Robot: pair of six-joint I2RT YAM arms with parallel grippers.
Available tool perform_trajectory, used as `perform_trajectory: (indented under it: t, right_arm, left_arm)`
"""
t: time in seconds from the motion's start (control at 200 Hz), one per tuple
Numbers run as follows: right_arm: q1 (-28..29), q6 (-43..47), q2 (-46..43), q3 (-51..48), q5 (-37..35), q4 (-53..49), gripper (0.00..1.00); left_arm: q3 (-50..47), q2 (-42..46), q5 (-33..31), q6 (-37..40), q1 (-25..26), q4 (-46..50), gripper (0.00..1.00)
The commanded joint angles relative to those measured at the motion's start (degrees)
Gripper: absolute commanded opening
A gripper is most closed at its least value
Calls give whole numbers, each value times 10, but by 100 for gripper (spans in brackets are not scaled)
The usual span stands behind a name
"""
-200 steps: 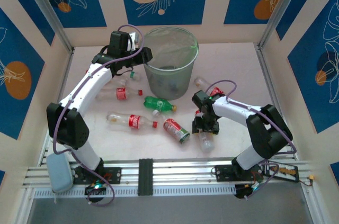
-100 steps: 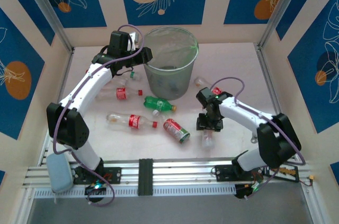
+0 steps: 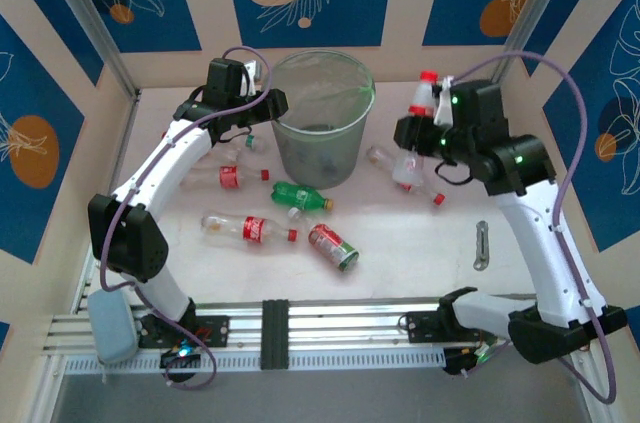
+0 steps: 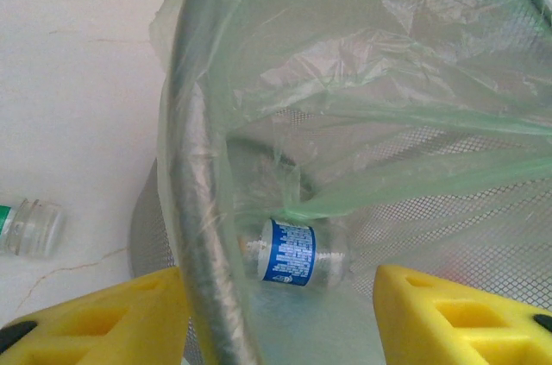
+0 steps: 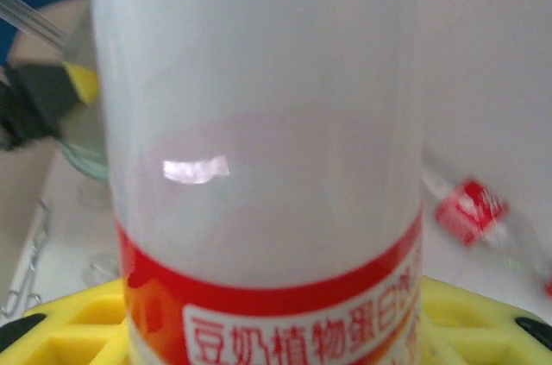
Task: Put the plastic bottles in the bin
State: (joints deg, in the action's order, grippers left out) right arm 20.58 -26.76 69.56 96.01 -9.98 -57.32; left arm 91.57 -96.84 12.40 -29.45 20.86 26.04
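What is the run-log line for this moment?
right gripper: holds bottle, raised beside bin | left gripper: open, astride its rim

1. The bin [image 3: 345, 143] stands far centre. Its mouth is clear from above, except at the left, where the left gripper [image 3: 272, 103] straddles the rim with jaws apart.
2. The left arm [image 3: 170, 158] crosses the table's left side from near to far.
3. Loose bottles [image 3: 250, 228] litter the ground between the bin and the near edge.
4. Right of the bin, the raised right gripper [image 3: 415, 133] clamps an upright bottle [image 3: 424, 98], with a lying bottle [image 3: 380, 156] below it.
5. The table [image 3: 430, 243] is bare near right, except for a metal strip [image 3: 482, 245].
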Motion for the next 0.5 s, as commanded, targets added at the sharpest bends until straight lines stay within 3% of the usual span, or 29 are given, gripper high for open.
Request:
perform_trajectory:
  t: [0.0,0.315,0.495]
  right_arm:
    - [12,47,72,81,32,55,52]
    - [74,78,339,377,81,81,51]
    - [91,88,453,460,92,48,51]
  left_arm:
    - [6,-16,32,19,9,36,58]
    - [13,-19,41,18,10,45,57]
    - [15,-13,36,19,10,48,57]
